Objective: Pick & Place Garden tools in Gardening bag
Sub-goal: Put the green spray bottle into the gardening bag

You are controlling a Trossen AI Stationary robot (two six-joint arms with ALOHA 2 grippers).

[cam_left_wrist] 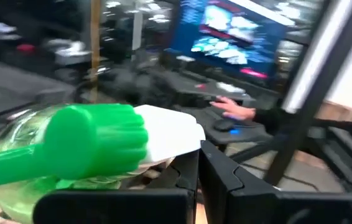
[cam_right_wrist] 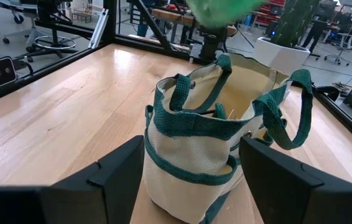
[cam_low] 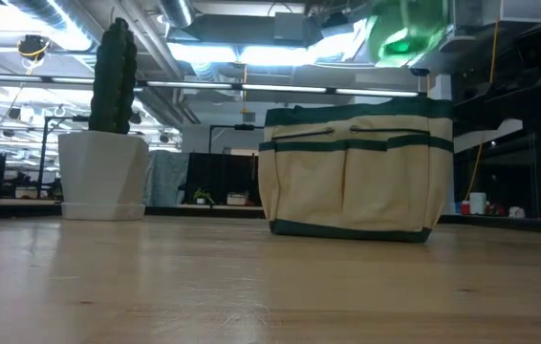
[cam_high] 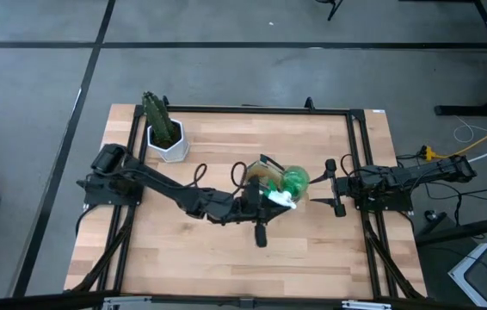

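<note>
Your left gripper is clamped on the bright green round item, a clear green bulb with a white part by the fingers, held up off the table right over the gardening bag. From above, the bag sits just under and beside that gripper's tip, and the white-potted plant stands well behind the left arm, near the table's far edge. Your right gripper waits just beyond the bag on the opposite side, fingers spread wide, nothing between them.

At table level, the bag stands upright on the wood and the green item hangs above its mouth, clear of the fabric as far as you can judge from this blur.

The left wrist camera shows the green item's white part at the dark fingers.

From the right wrist, the bag stands between the spread fingers, its mouth open and handles drooping; the green item hovers above.
</note>
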